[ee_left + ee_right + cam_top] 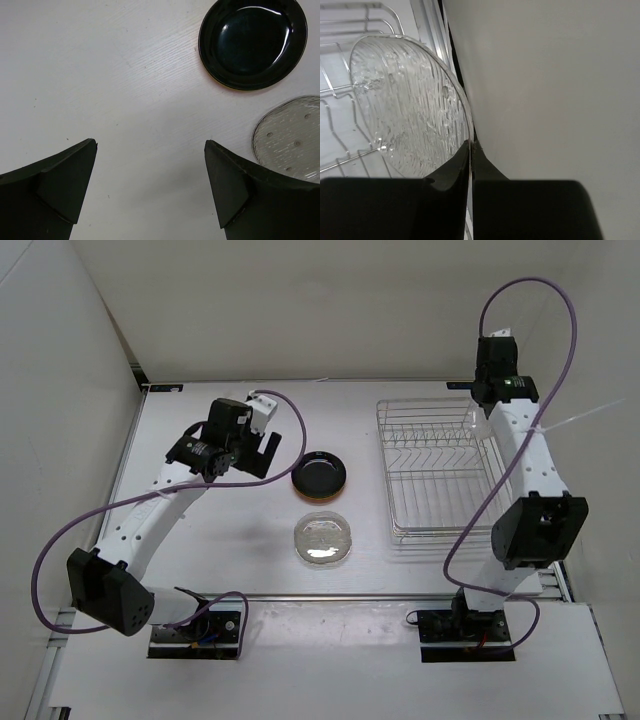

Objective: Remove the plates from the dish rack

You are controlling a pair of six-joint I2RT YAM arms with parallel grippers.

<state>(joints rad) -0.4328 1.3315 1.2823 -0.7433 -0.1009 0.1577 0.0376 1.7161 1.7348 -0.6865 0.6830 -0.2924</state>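
Dish rack (440, 480) at right of the surface (240, 540), black plate (320, 475) and clear plate (323, 540) lying out beside it. Right gripper (471, 145) jaws clenched on a second clear plate (410, 100) at the rack's far corner; left gripper (151, 145) jaws released, empty. Next, likely: lift past the wires, set down leftward.

The black plate (252, 42) was glossy and smooth, with bright reflections across its dark face. The dotted clear plate (292, 137) and the ribbed clear plate (410, 105) looked like see-through glass or plastic, with a rippled, bubbled texture. The dish rack (440, 475) was thin, shiny chrome wire, the table (125, 75) was a matt white board with a faint grain, the left gripper (150, 144) had fingers of dull black plastic, and the right gripper (471, 150) had black fingers with a slight sheen.
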